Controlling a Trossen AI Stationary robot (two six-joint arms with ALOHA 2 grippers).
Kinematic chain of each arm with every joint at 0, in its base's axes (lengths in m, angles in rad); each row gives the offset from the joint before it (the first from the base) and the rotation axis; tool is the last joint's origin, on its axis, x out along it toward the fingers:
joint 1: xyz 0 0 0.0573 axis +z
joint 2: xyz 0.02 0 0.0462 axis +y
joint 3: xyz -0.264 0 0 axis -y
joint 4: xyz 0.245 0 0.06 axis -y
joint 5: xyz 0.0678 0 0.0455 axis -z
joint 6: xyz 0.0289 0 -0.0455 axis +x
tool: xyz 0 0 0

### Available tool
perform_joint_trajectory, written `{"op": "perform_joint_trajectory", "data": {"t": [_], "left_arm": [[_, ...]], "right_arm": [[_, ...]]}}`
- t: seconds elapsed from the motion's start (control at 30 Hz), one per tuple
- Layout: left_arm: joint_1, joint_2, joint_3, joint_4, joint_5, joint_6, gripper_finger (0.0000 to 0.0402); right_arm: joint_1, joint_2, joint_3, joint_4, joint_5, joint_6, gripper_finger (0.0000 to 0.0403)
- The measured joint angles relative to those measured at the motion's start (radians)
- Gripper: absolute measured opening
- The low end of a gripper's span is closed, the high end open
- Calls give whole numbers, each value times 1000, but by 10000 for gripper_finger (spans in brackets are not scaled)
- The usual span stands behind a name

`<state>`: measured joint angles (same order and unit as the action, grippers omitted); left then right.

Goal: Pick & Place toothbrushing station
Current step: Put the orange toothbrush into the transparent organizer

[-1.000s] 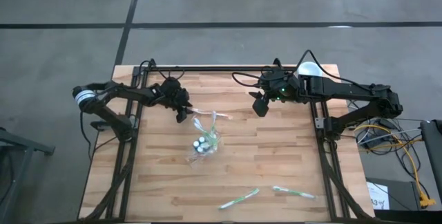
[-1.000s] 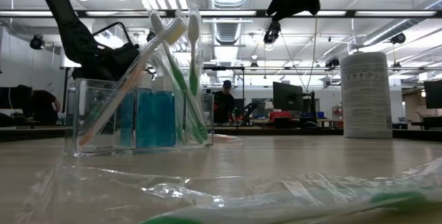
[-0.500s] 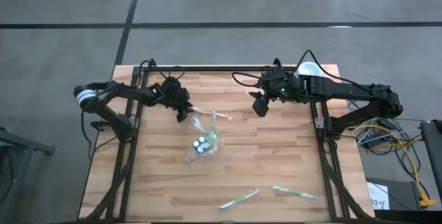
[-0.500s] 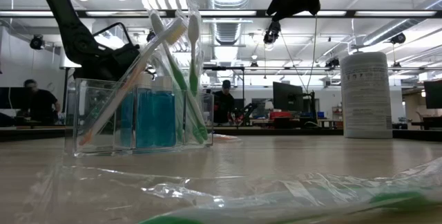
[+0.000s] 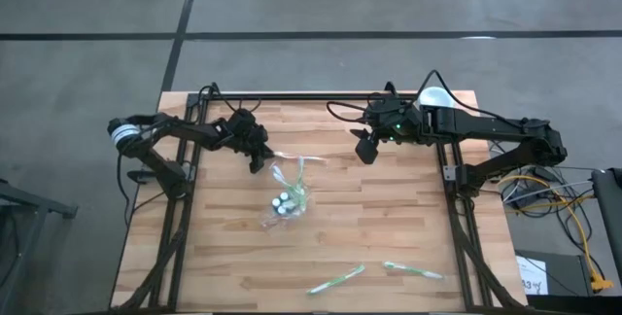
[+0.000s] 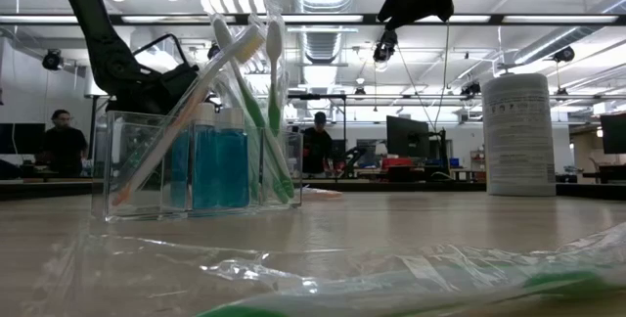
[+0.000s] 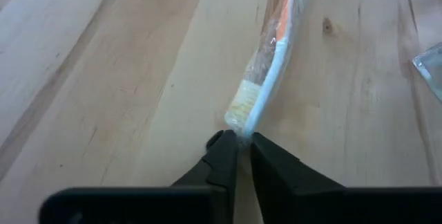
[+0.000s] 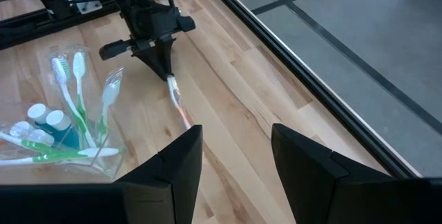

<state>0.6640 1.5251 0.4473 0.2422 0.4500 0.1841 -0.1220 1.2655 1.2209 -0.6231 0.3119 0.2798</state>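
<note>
An orange-and-white toothbrush (image 5: 294, 158) in a clear wrapper lies flat on the wooden table, left of centre. My left gripper (image 5: 259, 156) stands at its bristle end, shut on it; the right wrist view shows this gripper (image 8: 164, 63) and the toothbrush (image 8: 178, 105) too. A clear holder (image 5: 287, 198) with toothbrushes and blue-filled bottles stands nearer the table's middle (image 6: 196, 170). My right gripper (image 5: 364, 150) hangs open above the table's far middle, its fingers (image 8: 181, 165) apart, with nothing between them. My left gripper pinches the tip of the toothbrush's bristle end (image 7: 243, 131) between its two fingers (image 7: 224, 156). They come slanting down from the table's left, roughly in line with the toothbrush. The toothbrush lies flat on the table, stretching away from the fingers.
Two wrapped green toothbrushes (image 5: 337, 278) (image 5: 413, 271) lie near the table's front edge; one wrapper fills the low view's foreground (image 6: 391, 278). A white canister (image 6: 518, 136) stands at the far right corner (image 5: 437, 96). People show in the room behind the table.
</note>
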Motion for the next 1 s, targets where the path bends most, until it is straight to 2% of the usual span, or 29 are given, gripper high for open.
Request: {"op": "perform_joint_trajectory", "data": {"t": [0.17,0.73,0.83,1.0], "left_arm": [[0,-7,0,4,-3,-2,7],[0,-115,0,-1,-16,57,2],[0,-162,12,-62,-50,51,2],[0,-238,77,-261,-132,81,1]], "right_arm": [[0,0,0,0,0,0,169],[0,0,0,0,0,0,169],[0,0,0,0,0,0,169],[0,0,0,0,0,0,169]]}}
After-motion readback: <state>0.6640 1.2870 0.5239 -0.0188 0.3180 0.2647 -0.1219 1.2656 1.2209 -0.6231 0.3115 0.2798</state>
